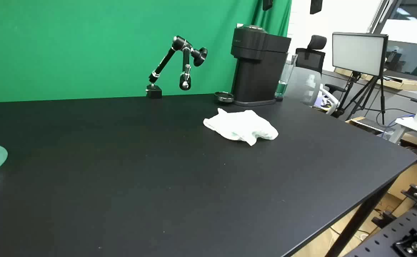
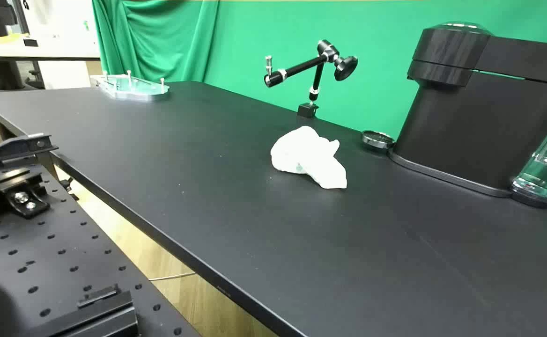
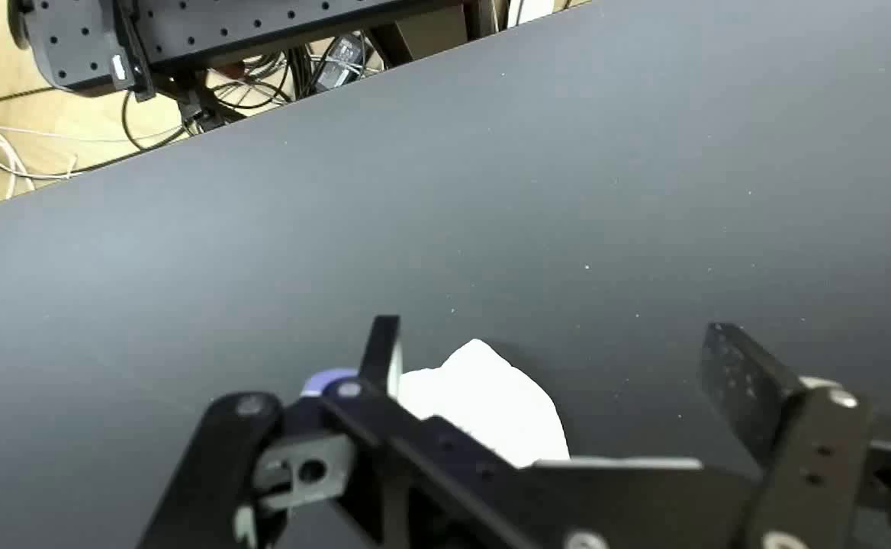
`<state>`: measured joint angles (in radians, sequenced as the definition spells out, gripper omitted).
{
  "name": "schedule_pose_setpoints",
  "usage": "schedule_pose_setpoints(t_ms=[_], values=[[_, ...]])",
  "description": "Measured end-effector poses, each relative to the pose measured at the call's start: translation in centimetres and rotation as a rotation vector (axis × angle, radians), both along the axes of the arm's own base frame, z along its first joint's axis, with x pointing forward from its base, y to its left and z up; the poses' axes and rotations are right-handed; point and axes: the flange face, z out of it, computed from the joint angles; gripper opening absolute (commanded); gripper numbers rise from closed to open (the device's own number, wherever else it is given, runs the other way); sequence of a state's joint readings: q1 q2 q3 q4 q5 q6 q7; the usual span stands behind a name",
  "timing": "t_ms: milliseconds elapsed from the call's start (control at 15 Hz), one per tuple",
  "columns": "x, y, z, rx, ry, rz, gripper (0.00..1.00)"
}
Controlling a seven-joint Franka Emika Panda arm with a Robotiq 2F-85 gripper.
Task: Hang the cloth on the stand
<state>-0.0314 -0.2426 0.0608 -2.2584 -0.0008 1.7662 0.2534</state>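
Cloth point(image 1: 241, 125): lying crumpled, probably feeling soft, light; inviting a pinch at its near corner point(image 1: 250, 139); holding empty fingers point(image 3: 749, 393) apart.

Crumpled white cloth point(image 1: 241, 125) on table point(image 1: 130, 171)

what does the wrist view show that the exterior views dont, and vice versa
Only the wrist view: the linkage of the open gripper.
Only the exterior views: the stand, coffee machine and green backdrop.
Both share: the cloth, table and perforated plate; what look like fingertips top an exterior view too.
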Motion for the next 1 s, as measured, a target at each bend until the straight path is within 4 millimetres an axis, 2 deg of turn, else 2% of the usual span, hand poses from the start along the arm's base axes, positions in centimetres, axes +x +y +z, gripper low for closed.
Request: schedule_pose_setpoints(t_ms=[800,1000], values=[[0.05,0.01,-0.02,0.0,-0.003,0.001,1.0],[0.53,0.03,-0.99,-0.018,-0.013,0.017,1.0]])
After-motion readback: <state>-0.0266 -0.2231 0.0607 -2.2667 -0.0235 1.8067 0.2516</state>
